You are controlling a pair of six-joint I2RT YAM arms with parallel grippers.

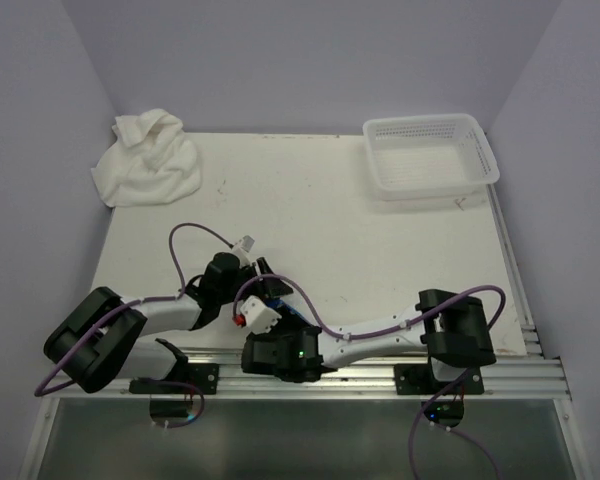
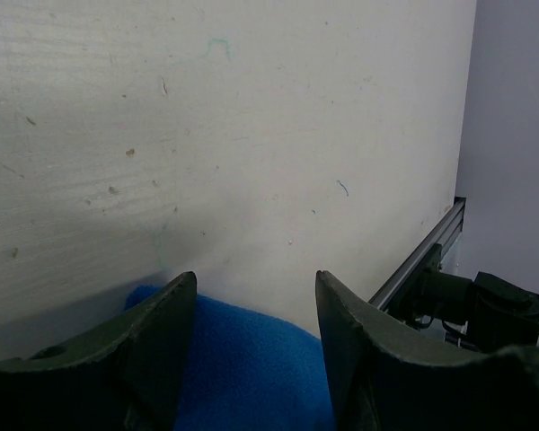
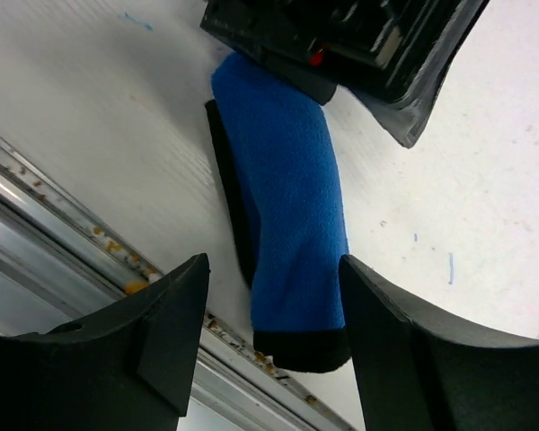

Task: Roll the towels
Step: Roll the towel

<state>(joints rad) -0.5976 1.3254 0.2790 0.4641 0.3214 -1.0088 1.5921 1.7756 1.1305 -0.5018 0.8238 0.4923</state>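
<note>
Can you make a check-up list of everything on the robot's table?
Surface: white table with a few small marks.
Job's things: blue towel looks rolled, beside the front rail; white towel crumpled in the far left corner.
Clutter: basket in the far right corner, looks empty.
Grippers: left gripper open, straddling the blue towel's end; right gripper open, facing it.
Cables: purple cables looping above the table.
Surroundings: pale purple walls.

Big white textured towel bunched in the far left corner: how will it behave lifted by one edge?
The large white cloth towel sits in loose, slumped folds, so probably floppy: it should drape and unfurl. The heap is bulky, so likely drags on the white table. Its nubby weave looks unlikely to slip.
</note>
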